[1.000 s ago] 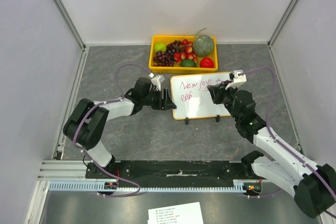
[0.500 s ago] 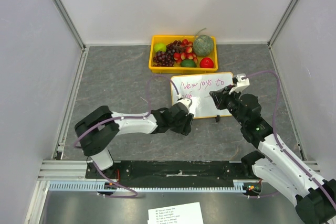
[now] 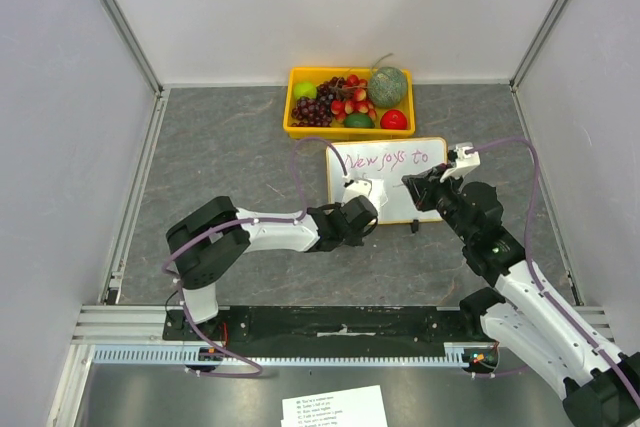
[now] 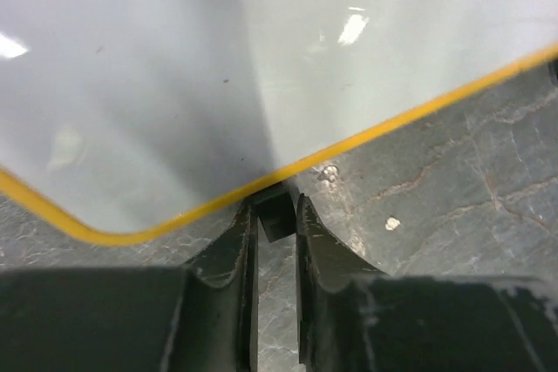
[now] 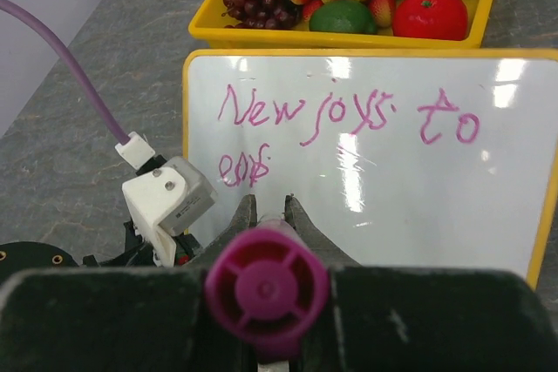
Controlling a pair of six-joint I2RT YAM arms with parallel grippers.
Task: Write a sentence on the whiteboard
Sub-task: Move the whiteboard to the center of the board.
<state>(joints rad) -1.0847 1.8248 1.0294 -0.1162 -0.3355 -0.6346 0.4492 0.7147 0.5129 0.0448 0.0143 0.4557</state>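
Observation:
The whiteboard (image 3: 395,199) lies on the grey table in front of a fruit bin, its orange frame showing in the left wrist view (image 4: 174,84). The sentence (image 5: 349,115) reads "New joys to" in pink-purple marker, with a short scrawl under it. In the top view the sentence (image 3: 385,158) is partly covered by my left wrist. My left gripper (image 4: 275,206) sits at the board's near-left edge (image 3: 350,212), jaws narrowed onto its black clip foot (image 4: 276,217). My right gripper (image 5: 268,202) is shut on a purple marker (image 5: 266,289), held over the board's lower middle (image 3: 410,187).
A yellow bin (image 3: 292,103) of grapes, strawberries, a melon, lime and tomato stands just behind the board. The board's other clip foot (image 3: 414,227) pokes out at its near edge. A printed paper sheet (image 3: 335,409) lies below the arm bases. Grey walls enclose three sides.
My left arm swung from the board's left edge round to its near-left edge, and its jaws narrowed onto the clip foot. My right gripper with the marker shifted slightly right.

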